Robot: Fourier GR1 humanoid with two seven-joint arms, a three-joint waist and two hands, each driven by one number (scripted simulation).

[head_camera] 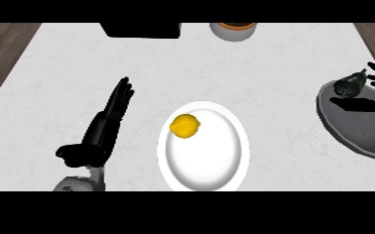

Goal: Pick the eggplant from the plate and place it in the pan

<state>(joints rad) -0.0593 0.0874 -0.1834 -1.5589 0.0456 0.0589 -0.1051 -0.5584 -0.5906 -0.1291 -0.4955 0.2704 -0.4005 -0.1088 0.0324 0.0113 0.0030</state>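
Right of the open left robot hand point(108, 124), a white plate point(209, 176) rests on the pale bench point(219, 69); the right robot hand point(372, 69), barely visible, state indeterminate, touches the eggplant point(348, 84) over the pan point(344, 124).

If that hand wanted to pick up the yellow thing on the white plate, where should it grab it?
Across its rounded middle, coming straight down from above. The yellow item is a small, roundish lump lying flat on the upper left part of the white plate, with nothing beside it. The left hand, open on the counter, is nearest.
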